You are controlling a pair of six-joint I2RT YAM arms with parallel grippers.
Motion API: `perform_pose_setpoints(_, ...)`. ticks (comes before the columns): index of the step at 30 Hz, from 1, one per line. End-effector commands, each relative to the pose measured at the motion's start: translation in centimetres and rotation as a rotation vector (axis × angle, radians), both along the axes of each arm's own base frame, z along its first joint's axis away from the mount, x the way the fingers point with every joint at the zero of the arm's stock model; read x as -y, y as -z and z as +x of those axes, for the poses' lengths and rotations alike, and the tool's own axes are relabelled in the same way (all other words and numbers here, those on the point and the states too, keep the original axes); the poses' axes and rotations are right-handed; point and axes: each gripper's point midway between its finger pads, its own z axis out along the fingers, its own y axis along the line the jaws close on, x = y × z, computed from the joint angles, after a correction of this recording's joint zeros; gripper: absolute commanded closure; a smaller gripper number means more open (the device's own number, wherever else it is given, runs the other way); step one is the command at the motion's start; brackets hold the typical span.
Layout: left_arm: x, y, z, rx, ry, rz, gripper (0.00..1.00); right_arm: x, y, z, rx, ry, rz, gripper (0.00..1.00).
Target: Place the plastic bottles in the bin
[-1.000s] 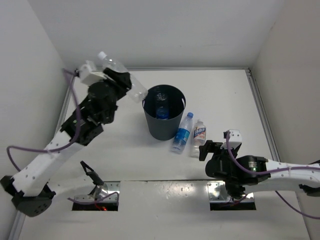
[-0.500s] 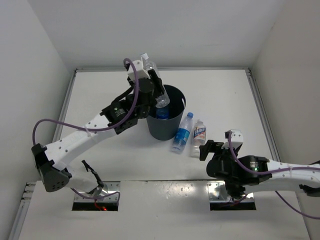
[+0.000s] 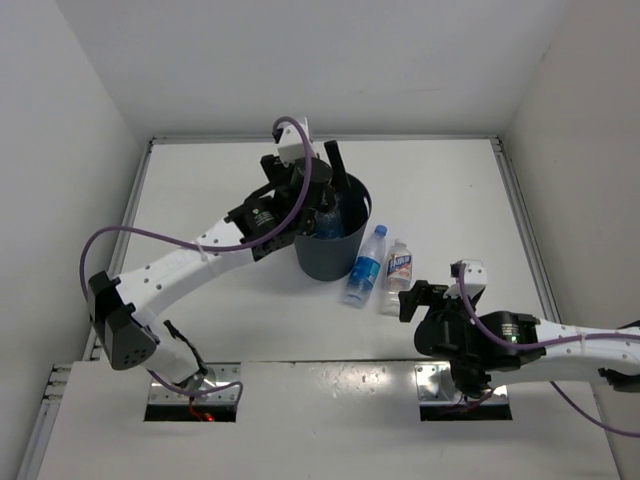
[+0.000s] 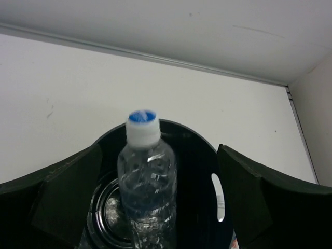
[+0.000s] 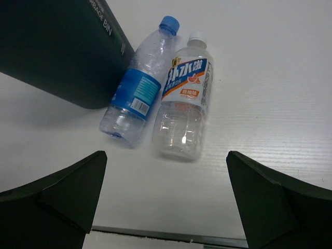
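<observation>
Far left, top view: L arm (image 3: 180,270) stretched across white table (image 3: 200,190), purple cable (image 3: 120,235) looped over it. At its tip, L gripper (image 4: 159,155) poised right over bin (image 3: 330,255), jaws spread wide, clamped on nothing. Between its fingers (image 4: 62,192) in wrist view: unlabelled bottle (image 4: 148,181), upright, white cap w/ blue top, seen against bin mouth. Clear gap to each finger, so no contact. Can't tell how deep in bin it sits. Blue patch (image 3: 327,226) lower in bin in top view; too hidden to say more.

Just right of bin, on table: 2 bottles lying side by side, caps pointing away from arm bases. Blue-label bottle (image 5: 136,91) nearer bin, flank right against bin wall. White-blue label bottle (image 5: 185,93) just beside it on right, white cap.

Further right & nearer: R gripper (image 5: 166,155) low over table, jaws fully apart, holding nothing. Both lying bottles straight ahead of it, bases abt level w/ fingertips, inside the span btwn them, untouched, little room either side.
</observation>
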Motion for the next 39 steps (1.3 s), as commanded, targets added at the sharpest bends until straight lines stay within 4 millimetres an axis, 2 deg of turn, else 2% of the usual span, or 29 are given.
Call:
perform_pose_setpoints(1,-2.1,-4.0,-0.9,0.067,-0.058,-0.062,0.0,0.2,-0.4,0.3,0.033,0.02,0.016,0.0)
perform_pose_setpoints(3,-3.4,-4.7,-1.1,0.077,-0.085,-0.057,0.0,0.2,-0.4,0.3,0.033,0.02,0.016,0.0)
perform_pose_setpoints(4,-4.9,-4.8,-1.4,0.082,-0.118,-0.043,0.0,0.2,-0.4,0.3,0.033,0.02,0.016,0.0)
perform_pose_setpoints(6,-6.6,-4.9,-1.9,0.086,-0.14,-0.024,0.0,0.2,-0.4,0.3,0.033,0.02,0.016,0.0)
perform_pose_setpoints(7,-7.7,-3.8,-2.1,0.073,-0.149,0.032,0.0,0.2,-0.4,0.3,0.033,0.02,0.016,0.0)
perform_pose_setpoints(8,-9.2,-4.5,-2.9,0.089,-0.156,0.027,0.0,0.2,-0.4,0.3,0.033,0.02,0.016,0.0)
perform_pose_setpoints(9,-10.1,-2.8,-3.2,0.069,-0.161,0.073,0.0,0.1,-0.4,0.3,0.031,0.024,0.026,0.0)
perform_pose_setpoints(11,-12.2,-1.7,-4.1,0.061,-0.17,0.134,0.0,0.3,-0.4,0.3,0.029,0.027,0.024,0.0)
perform_pose_setpoints(12,-14.1,-2.1,-5.1,0.078,-0.185,0.126,0.0,0.3,-0.5,0.4,0.036,0.035,0.031,0.0)
perform_pose_setpoints(13,-14.9,0.4,-5.7,0.045,-0.178,0.189,0.0,0.5,-0.5,0.4,0.036,0.035,0.03,0.0)
perform_pose_setpoints(15,-16.6,2.0,-7.0,0.034,-0.189,0.202,0.0,0.5,-0.5,0.4,0.035,0.04,0.043,0.0)
perform_pose_setpoints(16,-18.0,3.3,-8.3,0.034,-0.189,0.202,0.0,0.8,-0.4,0.5,0.032,0.054,0.043,0.0)
perform_pose_setpoints(19,-19.2,4.6,-10.0,0.053,-0.163,0.145,0.0,1.2,-0.7,0.7,0.033,0.084,0.06,0.0)
perform_pose_setpoints(20,-20.2,5.6,-11.0,0.065,-0.166,0.118,0.0,1.6,-0.8,0.8,0.033,0.093,0.058,0.0)
perform_pose_setpoints(21,-20.4,6.0,-11.3,0.074,-0.158,0.105,0.0,1.8,-1.5,0.9,0.034,0.102,0.072,0.0)
perform_pose_setpoints(22,-20.4,7.6,-11.6,0.063,-0.148,0.115,0.0,1.8,-1.8,0.9,0.028,0.108,0.085,0.0)
perform_pose_setpoints(23,-20.4,7.9,-12.1,0.076,-0.112,0.101,0.0,2.0,-2.0,0.8,0.019,0.115,0.086,0.0)
perform_pose_setpoints(24,-20.2,8.6,-12.3,0.072,-0.082,0.114,0.0,1.7,-2.7,0.9,0.022,0.115,0.116,0.0)
perform_pose_setpoints(25,-20.0,9.4,-12.6,0.058,-0.048,0.134,0.0,1.3,-2.5,0.7,0.0,0.103,0.129,0.0)
perform_pose_setpoints(26,-19.4,11.1,-13.0,0.021,0.001,0.162,0.0,0.9,-3.1,0.7,0.004,0.102,0.16,0.0)
perform_pose_setpoints(28,-19.6,11.3,-13.4,0.021,0.009,0.142,0.0,0.4,-2.7,0.4,-0.027,0.081,0.155,0.0)
perform_pose_setpoints(33,-19.8,11.5,-13.5,0.021,0.001,0.134,0.0,-1.4,-1.3,-0.1,-0.078,-0.001,0.008,0.0)
perform_pose_setpoints(36,-19.1,12.0,-13.4,0.003,0.029,0.144,0.0,-1.9,-0.9,0.5,-0.094,0.011,-0.08,0.0)
perform_pose_setpoints(39,-19.1,12.5,-13.3,-0.025,0.014,0.138,0.0,-0.9,-0.6,2.1,-0.107,0.078,-0.126,0.0)
